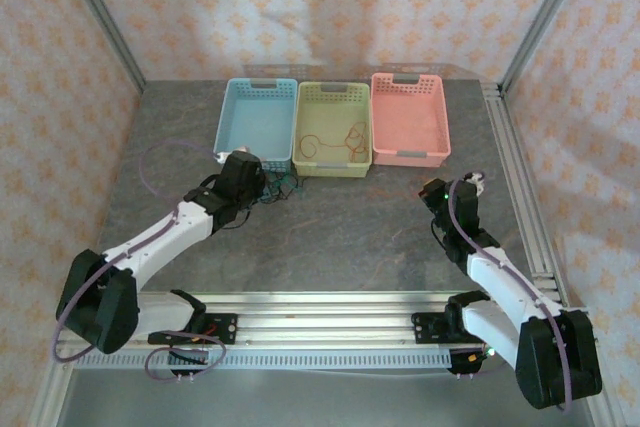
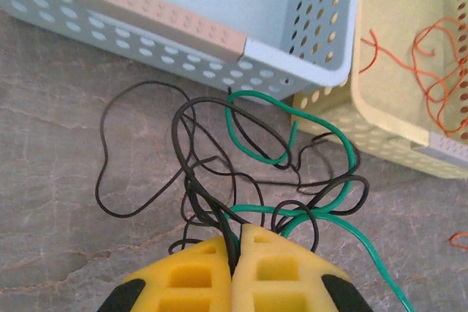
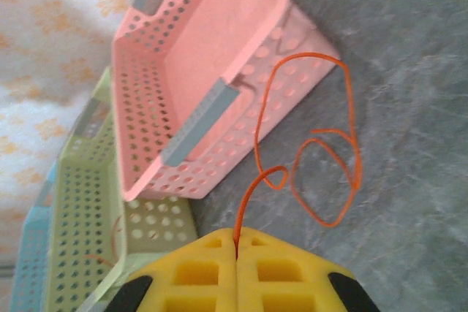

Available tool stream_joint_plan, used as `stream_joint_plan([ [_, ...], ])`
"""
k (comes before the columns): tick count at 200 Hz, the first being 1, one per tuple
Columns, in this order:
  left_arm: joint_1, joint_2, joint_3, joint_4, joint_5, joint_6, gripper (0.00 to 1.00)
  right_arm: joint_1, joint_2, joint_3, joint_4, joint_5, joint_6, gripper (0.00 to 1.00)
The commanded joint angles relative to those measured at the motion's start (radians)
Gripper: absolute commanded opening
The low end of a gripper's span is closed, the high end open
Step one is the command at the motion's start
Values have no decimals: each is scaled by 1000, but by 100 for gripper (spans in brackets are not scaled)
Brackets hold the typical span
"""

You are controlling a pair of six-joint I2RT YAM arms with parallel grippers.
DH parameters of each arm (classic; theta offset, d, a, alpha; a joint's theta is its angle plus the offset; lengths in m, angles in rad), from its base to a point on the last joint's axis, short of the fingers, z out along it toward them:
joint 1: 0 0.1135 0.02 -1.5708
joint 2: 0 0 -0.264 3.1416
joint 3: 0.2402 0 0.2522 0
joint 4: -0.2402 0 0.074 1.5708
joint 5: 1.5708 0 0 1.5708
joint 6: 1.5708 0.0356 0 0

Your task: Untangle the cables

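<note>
**A:** Which step?
**B:** Lifting the loose orange cable. The left hand (image 2: 238,242) is pinching shut on the black-green tangle (image 2: 212,210), on the near side of the blue basket (image 2: 278,63). The right hand (image 3: 236,237) is clamping the orange cable (image 3: 246,206) beside the pink basket (image 3: 146,107).
**A:** Next?
**B:** Likely putting the orange cable in the pink basket.

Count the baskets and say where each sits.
3, side by side at the far end: the blue basket on the left, the yellow-green basket in the middle, the pink basket on the right. None looks hidden.
</note>
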Motion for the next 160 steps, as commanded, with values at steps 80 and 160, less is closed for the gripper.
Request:
stream_joint_plan([
  [80,7,37,26,24,37,5,0,55,-90,57,268,-359,-65,0],
  [160,6,47,27,35,54,3,0,172,209,598,43,-358,-71,0],
])
